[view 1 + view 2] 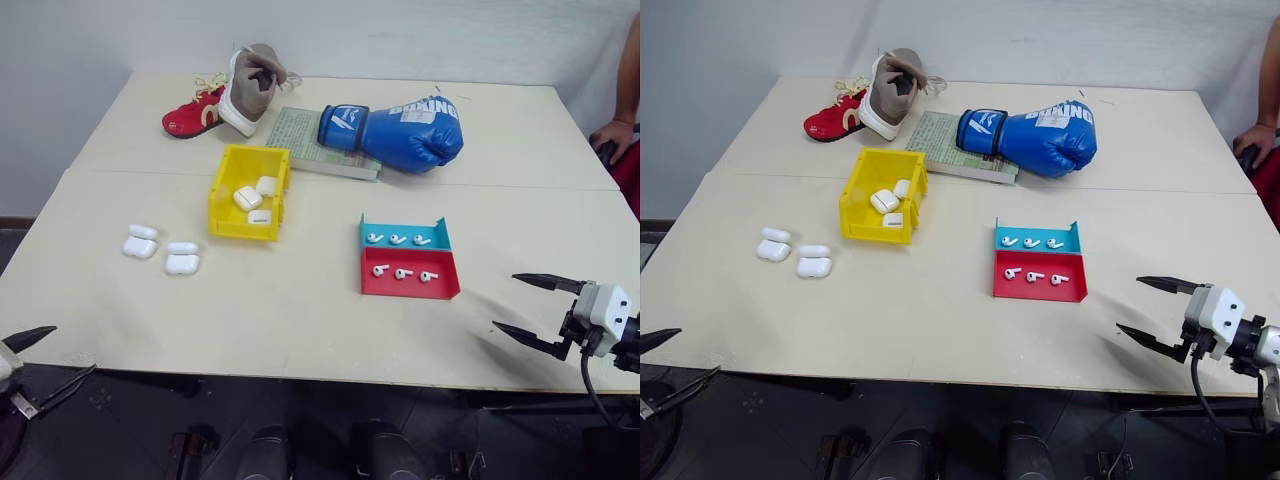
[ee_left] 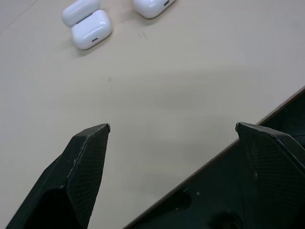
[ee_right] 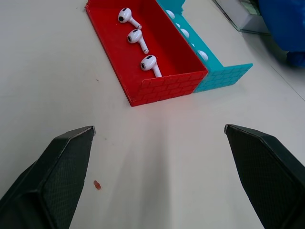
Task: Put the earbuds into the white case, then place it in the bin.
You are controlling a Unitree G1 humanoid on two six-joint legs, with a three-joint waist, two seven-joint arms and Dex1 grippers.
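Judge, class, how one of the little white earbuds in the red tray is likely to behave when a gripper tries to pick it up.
An earbud looks glossy and rounded, so it would probably slip between hard fingers. It is tiny beside the red tray, so likely very light and easily flicked away. Lying on its side with a thin stem, it may pivot or roll when nudged.

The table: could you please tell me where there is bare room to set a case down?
Bare patches: between the yellow bin and the red tray, and the near edge in front of the loose white cases. The far side is crowded by the shoes, book and boxing glove.
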